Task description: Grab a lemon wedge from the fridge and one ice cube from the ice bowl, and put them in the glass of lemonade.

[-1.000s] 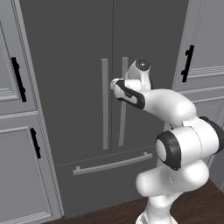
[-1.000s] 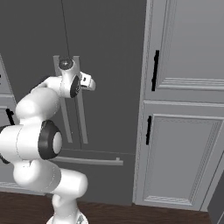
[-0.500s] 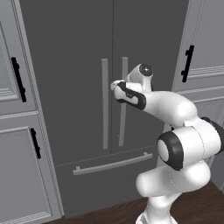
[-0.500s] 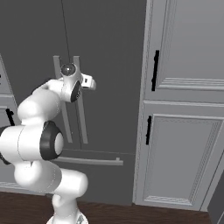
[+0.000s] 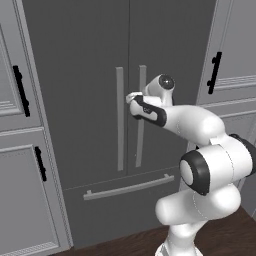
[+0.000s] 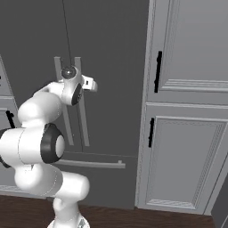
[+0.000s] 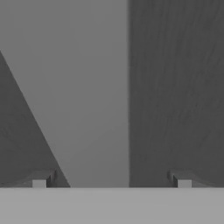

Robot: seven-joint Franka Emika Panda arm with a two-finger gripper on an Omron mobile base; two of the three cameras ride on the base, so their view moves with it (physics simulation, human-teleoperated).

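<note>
Pale cabinets [image 6: 187, 147] flank the fridge [image 5: 90, 75], which fills the centre of my left base view with both doors closed. My gripper [image 7: 111, 181] sits mid-frame right at the bar handles [image 5: 120, 120], fingers [image 7: 40, 183] spread wide, nothing held.

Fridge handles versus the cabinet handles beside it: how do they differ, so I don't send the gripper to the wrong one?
The fridge handles are long light grey bars; the cabinet handles are short and black. The fridge handles stand as a close pair at the middle seam of the dark grey fridge; each cabinet handle stands alone on a paler panelled door. Both kinds run vertically. The open gripper faces a fridge handle.
</note>
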